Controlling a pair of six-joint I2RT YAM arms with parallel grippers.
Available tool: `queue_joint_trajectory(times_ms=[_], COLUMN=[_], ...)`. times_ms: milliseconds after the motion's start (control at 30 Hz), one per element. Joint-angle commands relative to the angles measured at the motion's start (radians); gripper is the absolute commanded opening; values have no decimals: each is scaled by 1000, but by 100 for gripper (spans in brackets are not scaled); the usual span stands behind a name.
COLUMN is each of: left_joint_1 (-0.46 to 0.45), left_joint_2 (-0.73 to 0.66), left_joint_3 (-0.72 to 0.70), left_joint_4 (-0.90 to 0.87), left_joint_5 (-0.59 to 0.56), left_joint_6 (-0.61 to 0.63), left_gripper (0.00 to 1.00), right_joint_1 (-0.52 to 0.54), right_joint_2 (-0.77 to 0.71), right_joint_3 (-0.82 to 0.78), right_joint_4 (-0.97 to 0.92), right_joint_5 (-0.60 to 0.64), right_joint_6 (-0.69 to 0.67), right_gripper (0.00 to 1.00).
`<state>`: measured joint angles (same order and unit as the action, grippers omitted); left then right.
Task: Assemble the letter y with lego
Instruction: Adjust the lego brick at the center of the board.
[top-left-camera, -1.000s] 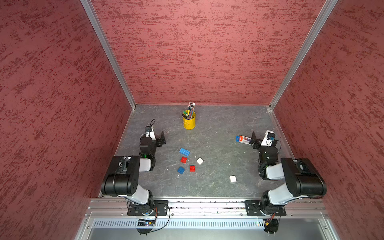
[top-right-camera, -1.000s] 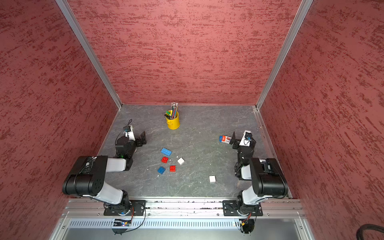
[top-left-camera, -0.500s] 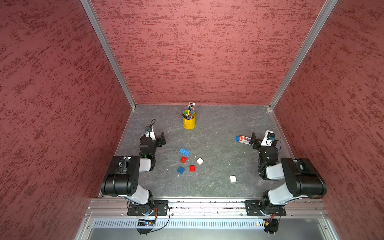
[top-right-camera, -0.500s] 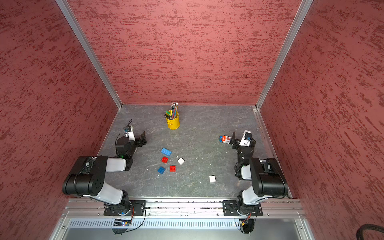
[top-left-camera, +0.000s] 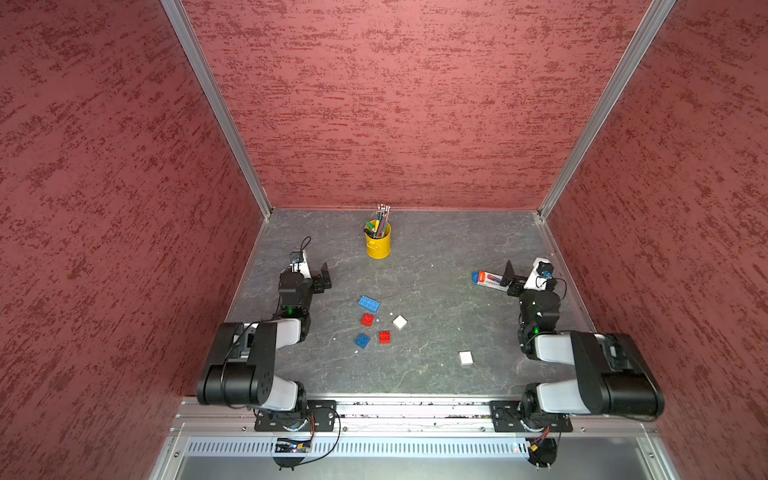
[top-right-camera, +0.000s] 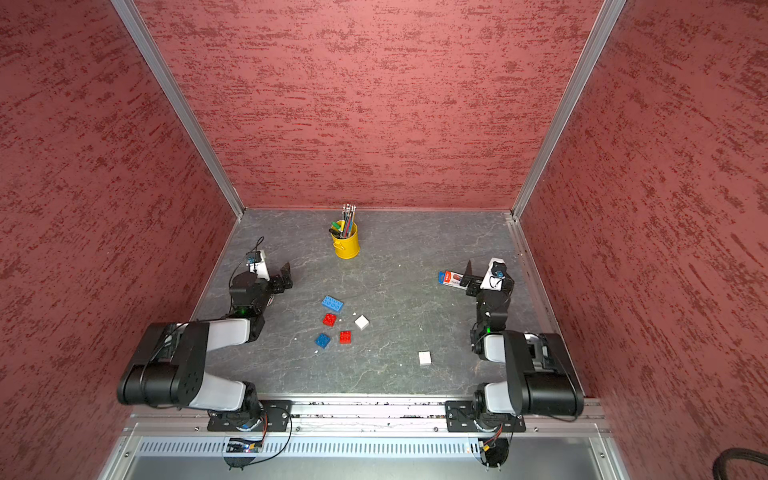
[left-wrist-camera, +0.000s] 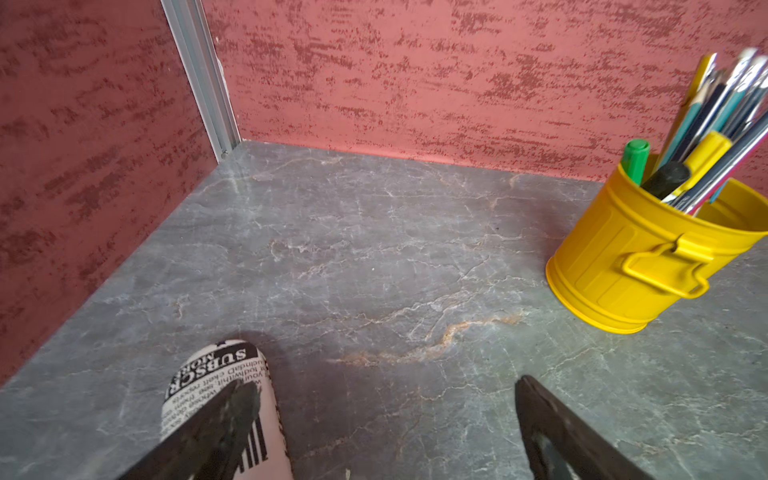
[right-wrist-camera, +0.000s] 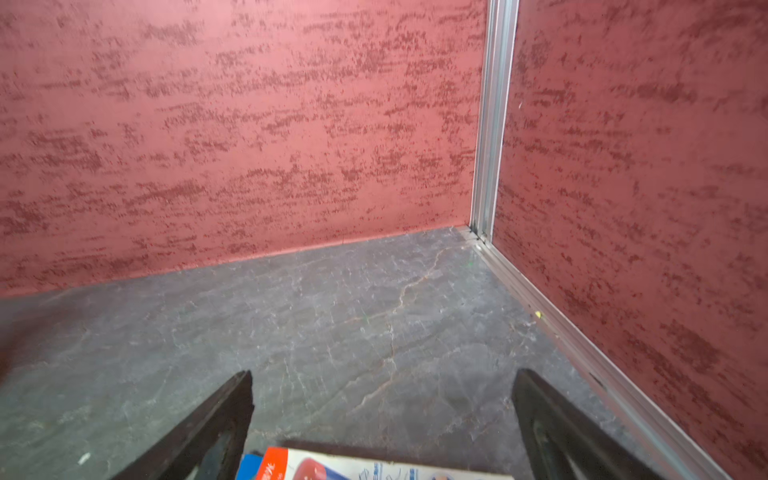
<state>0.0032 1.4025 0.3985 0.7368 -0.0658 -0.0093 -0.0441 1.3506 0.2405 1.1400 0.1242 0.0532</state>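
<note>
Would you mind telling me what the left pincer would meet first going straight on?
The left pincer likely meets only bare table, then the back wall; the yellow cup stands aside.

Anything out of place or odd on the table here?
Nothing spilled or damaged. One white brick lies apart from the other lego, nearer the right arm. Two non-lego items sit at the open jaws: a packet by the right gripper, a newsprint-patterned object by the left gripper.
</note>
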Motion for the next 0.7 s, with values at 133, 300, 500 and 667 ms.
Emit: queue_joint_trajectory(times_ms=[133,300,500,667], left_joint_1=[56,184,152,-32], left_joint_2=[-236,-343,-350,-286], left_joint_3=[150,160,221,327], left_joint_4=[-442,-595,-748,-991], left_joint_5=[6,200,366,299], left_joint_6=[-289,-631,-588,-509], left_gripper=[100,100,81,72], right_joint_1=[5,-9,-1,39], right_joint_2=[-208,-258,-215,-167], right_joint_3=[109,264,325,393], right_joint_4=[-289,-683,-817,-1021], right_joint_5=[-74,-155,-391,-444], right_joint_6=[161,452,502,488], right_gripper=[99,99,83,67])
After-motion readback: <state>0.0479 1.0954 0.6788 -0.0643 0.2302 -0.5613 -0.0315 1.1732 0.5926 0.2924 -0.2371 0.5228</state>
